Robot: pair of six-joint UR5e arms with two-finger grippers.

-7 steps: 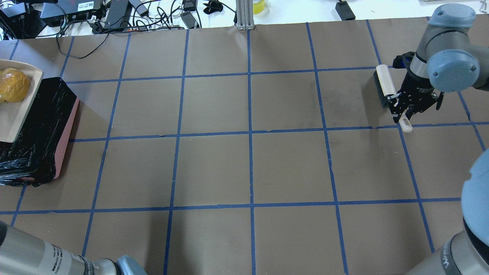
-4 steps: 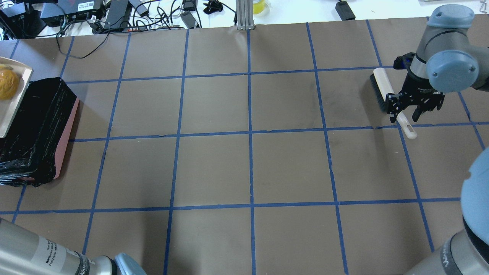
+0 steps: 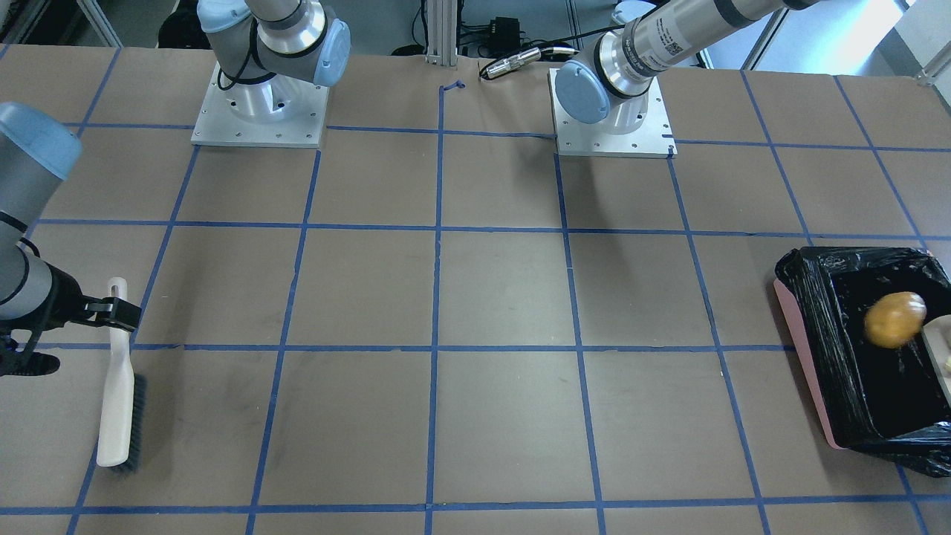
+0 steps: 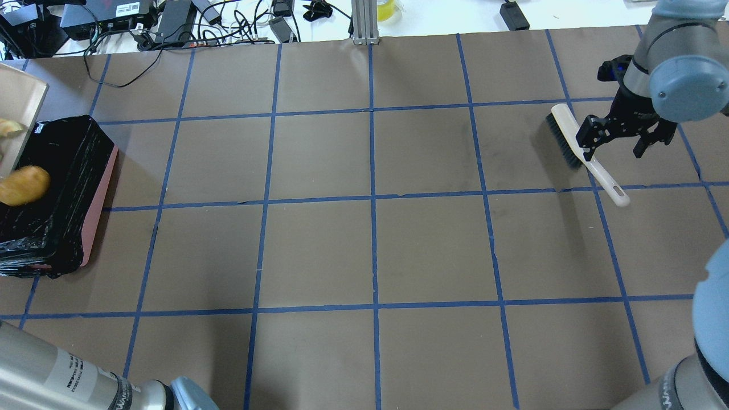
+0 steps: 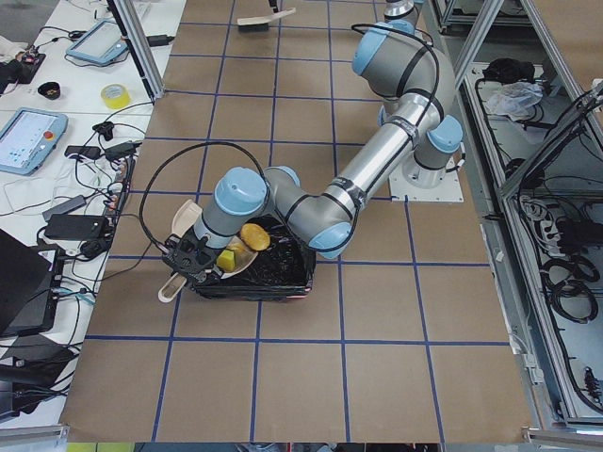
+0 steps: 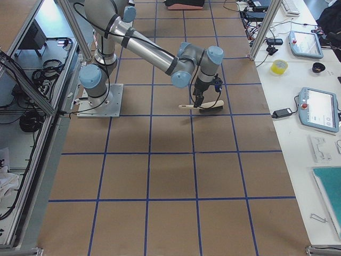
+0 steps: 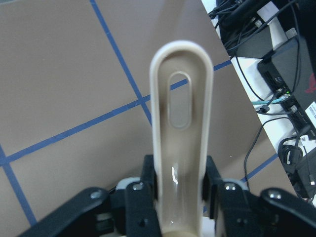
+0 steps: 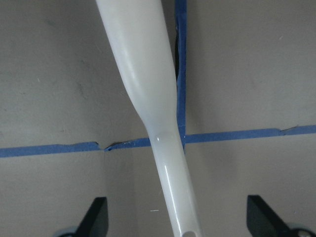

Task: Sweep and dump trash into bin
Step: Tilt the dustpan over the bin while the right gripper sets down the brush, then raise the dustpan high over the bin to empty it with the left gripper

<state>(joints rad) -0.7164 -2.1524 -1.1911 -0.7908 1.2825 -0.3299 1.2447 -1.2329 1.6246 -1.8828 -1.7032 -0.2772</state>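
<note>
A: Counter (image 4: 370, 250) first. Brown paper, flat, ruled in blue tape squares.

B: Noted. Bin (image 3: 821, 319)?

A: At the counter's end on the robot's left. Pink rectangular tub lined with a crinkled, glossy black bag, mouth open upward, long axis running away from the robot.

B: And the dustpan (image 4: 25, 102)?

A: Beige hard plastic, smooth. It was tilted over the bin's outer edge, lip down toward the opening. Left pincer (image 7: 180, 177) was clamped on its looped handle. From that pincer the bin lay below and toward the counter's middle, so the pour ran inward along the pan's length.

B: Right side?

A: Well apart, at the opposite end. The brush (image 4: 569, 136), with a cream handle and dark bristles, lay on the counter. The right pincer (image 4: 613, 151) hovered over the handle with fingers spread either side, gripping nothing. The left arm was plainly the nearer to the bin.

B: Trash?

A: The glossy, rounded amber lump (image 3: 894, 319) was over the bin's mouth at the pan's lip. I could not tell whether it touched the pan. A yellow sponge block (image 5: 227, 259) sat on the pan beside it. A tan curved piece (image 4: 8, 128) was higher on the pan.

B: Judgement?

A: Dumping underway, and more tilt was probably needed.
</note>
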